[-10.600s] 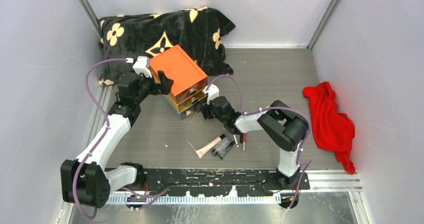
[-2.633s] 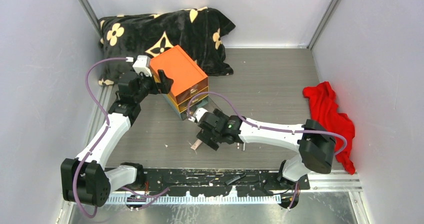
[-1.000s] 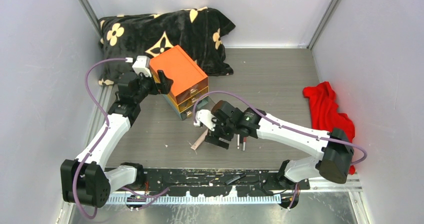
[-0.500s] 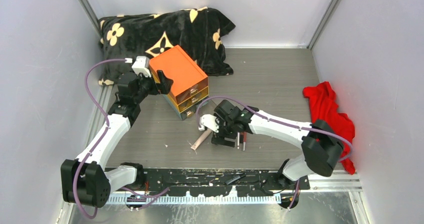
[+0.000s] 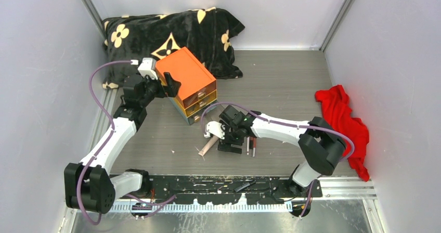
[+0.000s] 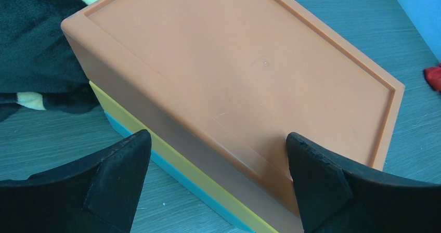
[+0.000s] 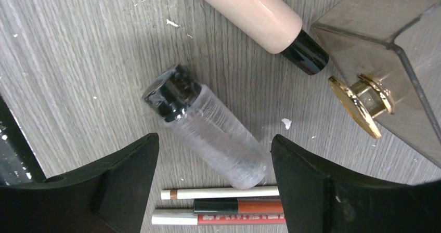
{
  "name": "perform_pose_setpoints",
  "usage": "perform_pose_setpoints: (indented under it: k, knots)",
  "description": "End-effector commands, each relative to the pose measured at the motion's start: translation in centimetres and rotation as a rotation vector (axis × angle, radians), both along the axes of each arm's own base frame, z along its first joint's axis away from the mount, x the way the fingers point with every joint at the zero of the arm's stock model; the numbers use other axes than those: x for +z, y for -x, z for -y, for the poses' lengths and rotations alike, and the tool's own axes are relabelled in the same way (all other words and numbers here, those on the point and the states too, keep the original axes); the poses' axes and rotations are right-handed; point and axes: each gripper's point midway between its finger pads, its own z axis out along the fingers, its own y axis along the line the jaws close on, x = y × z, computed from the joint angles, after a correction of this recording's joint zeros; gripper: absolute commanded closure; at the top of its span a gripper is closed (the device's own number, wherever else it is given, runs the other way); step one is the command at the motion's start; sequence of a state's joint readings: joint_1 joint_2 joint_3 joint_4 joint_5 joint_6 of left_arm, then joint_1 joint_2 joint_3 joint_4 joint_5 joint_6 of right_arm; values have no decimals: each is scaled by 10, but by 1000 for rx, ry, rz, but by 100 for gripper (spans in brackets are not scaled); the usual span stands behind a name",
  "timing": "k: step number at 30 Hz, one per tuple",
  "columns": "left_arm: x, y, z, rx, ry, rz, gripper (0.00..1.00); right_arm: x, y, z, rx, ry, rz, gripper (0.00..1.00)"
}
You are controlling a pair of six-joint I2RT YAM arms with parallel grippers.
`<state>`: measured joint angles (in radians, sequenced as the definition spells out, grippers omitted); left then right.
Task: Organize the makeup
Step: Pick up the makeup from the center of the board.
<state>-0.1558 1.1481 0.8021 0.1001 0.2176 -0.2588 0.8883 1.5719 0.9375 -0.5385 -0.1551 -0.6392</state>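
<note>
My right gripper hung wide open over the clear ribbed plastic tube with a black cap, which lay slanted near the tabletop's front edge, just beside the thin red-and-white pencils.

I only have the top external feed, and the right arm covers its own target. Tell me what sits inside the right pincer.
Observer: A clear tube with a black cap lies flat inside the open right pincer.
Operator: Name what lies next to it.
Observer: Thin pencils lie side by side, just toward the wrist from it.
Operator: Report on the drawer.
Observer: A clear drawer with a gold knob stands close to the black cap of a pink tube.
</note>
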Motion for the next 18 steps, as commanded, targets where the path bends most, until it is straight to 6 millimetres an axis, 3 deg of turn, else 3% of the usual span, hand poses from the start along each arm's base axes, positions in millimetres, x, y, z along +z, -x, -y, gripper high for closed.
perform_pose_setpoints:
  k: [1, 6, 12, 14, 18]
  knots:
    - [-41, 9, -4, -8, -47, -118, 0, 5, -12, -16, 14, -41, 37, 17]
    - [-42, 8, -4, -8, -50, -119, 0, -8, -15, -10, -25, 12, 26, 20]
    - [-42, 8, -3, -12, -52, -119, 0, -6, -18, -14, -62, -2, 26, 36]
    - [-41, 8, -4, -10, -54, -116, 0, -3, -19, -17, -74, -16, 29, 44]
    - [-40, 9, -5, -6, -60, -117, 0, 5, -20, -18, -100, -26, 27, 69]
